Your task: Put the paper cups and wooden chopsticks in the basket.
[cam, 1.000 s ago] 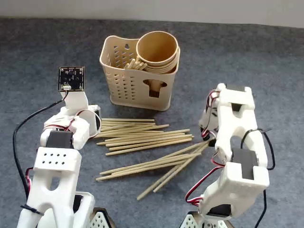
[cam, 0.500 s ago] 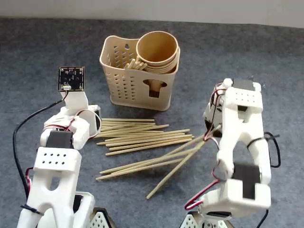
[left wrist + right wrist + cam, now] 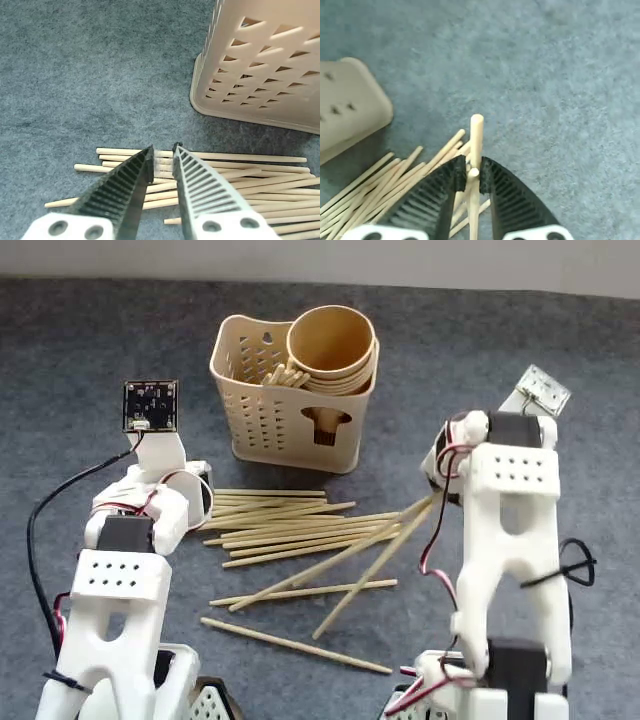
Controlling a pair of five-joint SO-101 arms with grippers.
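The beige basket (image 3: pixel 285 415) stands at the back centre, holding stacked paper cups (image 3: pixel 331 340) and some chopsticks (image 3: pixel 280 375). My right gripper (image 3: pixel 438 500) is shut on a few wooden chopsticks (image 3: pixel 375 543); their far ends slant down to the grey cloth. In the right wrist view the jaws (image 3: pixel 472 169) pinch the sticks (image 3: pixel 476 134) near their ends. Loose chopsticks (image 3: pixel 290 523) lie in a pile in front of the basket. My left gripper (image 3: pixel 163 149) hangs just above that pile's left end (image 3: pixel 125 156), narrowly open with nothing in it.
One chopstick (image 3: pixel 295 645) lies alone near the front, another (image 3: pixel 310 592) just behind it. The basket's corner (image 3: pixel 350 102) shows in the right wrist view, its perforated wall (image 3: pixel 260 60) in the left one. Grey cloth covers the table.
My right arm has risen and swung back, lifting the gripped ends of a few chopsticks. One stick now lies alone near the front. The left arm has not moved.
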